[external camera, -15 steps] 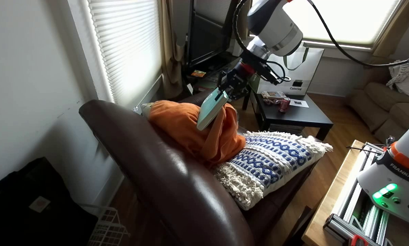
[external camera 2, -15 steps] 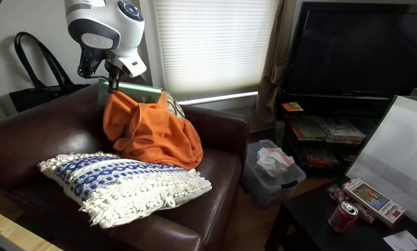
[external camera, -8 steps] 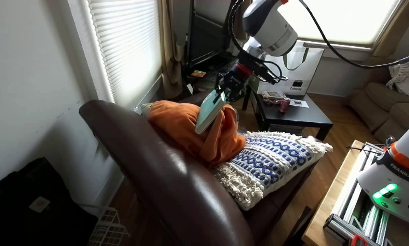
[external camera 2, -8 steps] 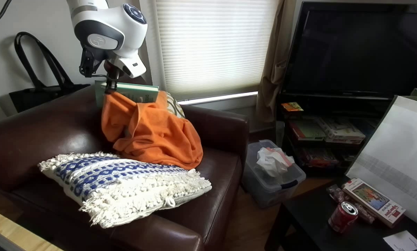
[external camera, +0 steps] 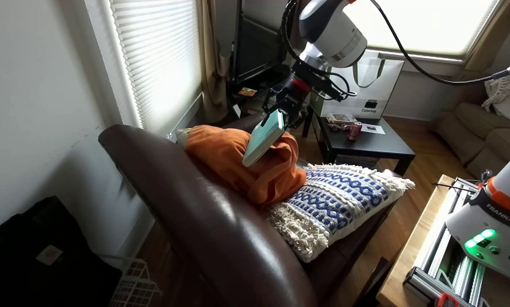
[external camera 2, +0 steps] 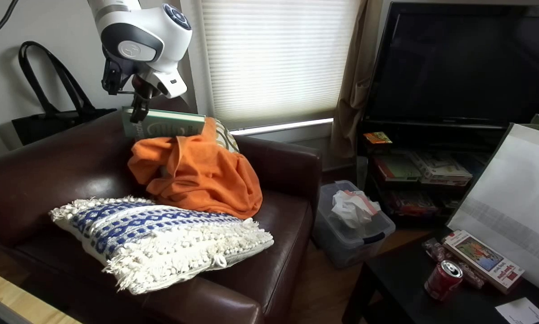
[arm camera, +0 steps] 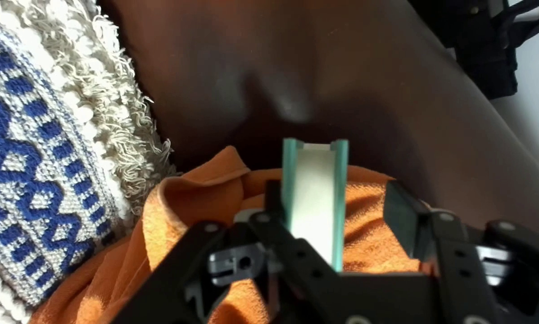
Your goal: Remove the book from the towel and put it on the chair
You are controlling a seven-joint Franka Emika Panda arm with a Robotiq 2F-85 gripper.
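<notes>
The teal-covered book (external camera: 263, 138) stands tilted against the orange towel (external camera: 220, 147) on the brown leather chair (external camera: 220, 213). In an exterior view the book's cover (external camera 2: 172, 126) shows above the towel (external camera 2: 215, 175). My gripper (external camera: 276, 119) is at the book's upper edge. In the wrist view the open gripper (arm camera: 339, 202) straddles the book's white page edge (arm camera: 315, 193). The left finger is against or very close to the book. The right finger is apart from it, with towel visible in the gap. The book's lower part is hidden in an exterior view.
A blue and white fringed pillow (external camera 2: 161, 243) lies on the chair seat beside the towel. A patterned cushion (external camera 2: 226, 137) shows behind the towel. The chair's arm (external camera 2: 292, 162) is near the window. A black table (external camera: 370, 143) holds a bag, a can and a box.
The gripper has opened, and the towel flap raised at the book's front has dropped down. The arm has shifted slightly toward the chair back; the book moved a little with it, then stayed.
</notes>
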